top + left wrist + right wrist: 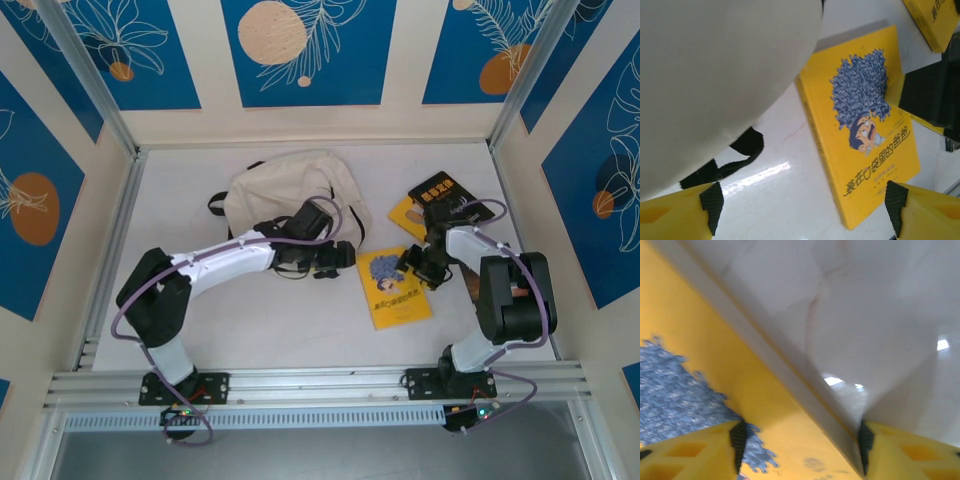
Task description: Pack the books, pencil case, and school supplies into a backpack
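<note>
Fingers [695, 455] of the right gripper [418, 262] are spread astride an edge of the yellow book [394, 288]; the left gripper [802, 205] is parted, empty. The yellow book lies flat on the table [250, 320] near the backpack [285, 180]. It is judged thin, light and slick, so an edge pinch is advised.

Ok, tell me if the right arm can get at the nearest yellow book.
Probably yes. The right end effector sits at the right-hand edge of the book, its open fingers either side of the edge, nothing in the way.
</note>
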Robot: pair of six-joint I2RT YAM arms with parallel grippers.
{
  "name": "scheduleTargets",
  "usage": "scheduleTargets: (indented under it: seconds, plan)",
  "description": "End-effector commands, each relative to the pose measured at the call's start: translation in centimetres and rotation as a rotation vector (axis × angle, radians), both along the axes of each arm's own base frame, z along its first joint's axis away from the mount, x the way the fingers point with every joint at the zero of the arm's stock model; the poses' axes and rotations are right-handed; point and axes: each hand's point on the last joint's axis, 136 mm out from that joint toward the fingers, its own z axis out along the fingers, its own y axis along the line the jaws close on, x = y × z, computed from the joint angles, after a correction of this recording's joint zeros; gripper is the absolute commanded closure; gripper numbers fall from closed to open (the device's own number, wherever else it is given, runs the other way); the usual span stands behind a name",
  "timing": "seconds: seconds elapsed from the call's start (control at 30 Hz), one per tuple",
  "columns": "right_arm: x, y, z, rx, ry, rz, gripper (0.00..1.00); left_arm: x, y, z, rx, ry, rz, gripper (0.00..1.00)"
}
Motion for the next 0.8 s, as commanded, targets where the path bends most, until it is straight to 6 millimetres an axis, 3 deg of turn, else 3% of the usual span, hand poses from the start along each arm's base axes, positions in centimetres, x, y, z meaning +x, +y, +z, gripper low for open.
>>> scheduleTargets:
  seconds: [0.0,0.1,0.17,0.3,0.5,0.77]
  plan:
    - [-3.7,4.3,0.0,0.145,0.096,0.055,0.43,-1.3,-1.1,-0.8,0.009,0.064,-0.026,0.22]
    - [-4.1,6.0,0.7,0.215,0.083,0.064,0.48,-1.6,-1.6,-1.7,0.032,0.083,-0.047,0.3]
    - [-3.9,6.2,1.1,0.225,0.069,0.064,0.49,-1.7,-1.8,-2.3,0.06,0.086,-0.058,0.34]
    - [-3.2,4.6,1.5,0.139,0.036,0.074,0.51,-1.7,-2.0,-3.7,0.116,0.107,-0.071,0.4]
    - [-3.6,4.3,1.4,0.118,0.049,0.088,0.59,-1.6,-1.4,-5.7,0.183,0.136,-0.058,0.41]
    - [-4.3,4.6,0.4,0.121,0.069,0.105,0.68,-2.2,-2.4,-6.9,0.145,0.19,-0.073,0.42]
